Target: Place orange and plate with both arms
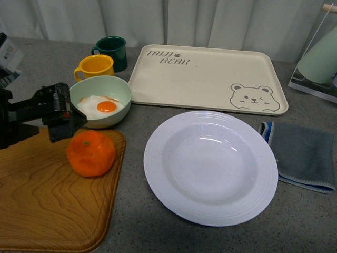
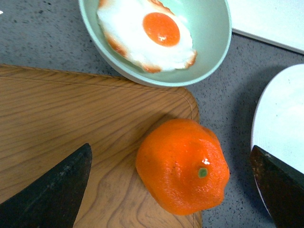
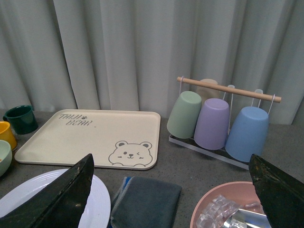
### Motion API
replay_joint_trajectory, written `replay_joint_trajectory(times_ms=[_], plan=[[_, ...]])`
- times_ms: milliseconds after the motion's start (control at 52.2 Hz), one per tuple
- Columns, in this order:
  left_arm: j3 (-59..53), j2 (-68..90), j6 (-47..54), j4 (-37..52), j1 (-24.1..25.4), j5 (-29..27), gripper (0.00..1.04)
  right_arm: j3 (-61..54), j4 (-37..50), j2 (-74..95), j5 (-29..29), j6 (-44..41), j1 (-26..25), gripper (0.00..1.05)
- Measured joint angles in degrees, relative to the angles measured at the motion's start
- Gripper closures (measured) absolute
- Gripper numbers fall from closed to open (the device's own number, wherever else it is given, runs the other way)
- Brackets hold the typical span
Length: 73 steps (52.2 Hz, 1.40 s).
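Our left hand [image 1: 67,125] hangs spread beside the orange [image 1: 90,153], our right hand [image 3: 171,194] spread too; the tray [image 1: 210,74] reads, we think, "TAIJI BEAR".

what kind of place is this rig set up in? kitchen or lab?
Probably a mock kitchen counter in a lab: a pale green bowl holding a fried egg, a wood-topped rack of upturned pastel cups, and a plain grey pleated curtain as backdrop.

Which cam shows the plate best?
Front: the whole plate shows, empty and unobstructed. Left wrist catches only a slice of its rim; right wrist shows only part of it.
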Motion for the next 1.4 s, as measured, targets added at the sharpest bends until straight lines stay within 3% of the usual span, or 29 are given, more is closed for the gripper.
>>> replay_joint_trajectory(times_ms=[306, 498, 670, 843, 1149, 1398], plan=[[2.36, 5.51, -1.55, -1.49, -2.23, 3.72, 0.07, 0.0, 0.0, 0.0, 0.0, 0.02, 0.0, 0.09], [3.69, 7.8, -0.39, -1.86, -2.58, 2.6, 0.07, 0.0, 0.0, 0.0, 0.0, 0.02, 0.0, 0.09], [4.02, 8.37, 0.7, -3.48, -2.91, 3.06, 0.33, 0.0, 0.0, 0.0, 0.0, 0.0, 0.0, 0.09], [3.98, 7.15, 0.63, -4.17, -4.13, 3.13, 0.5, 0.0, 0.0, 0.0, 0.0, 0.02, 0.0, 0.09], [6.29, 2.16, -0.44, -3.82, -12.37, 4.46, 0.57, 0.0, 0.0, 0.0, 0.0, 0.0, 0.0, 0.09], [13.49, 8.9, -1.07, -4.28, -20.11, 1.18, 0.57, 0.0, 0.0, 0.0, 0.0, 0.0, 0.0, 0.09]])
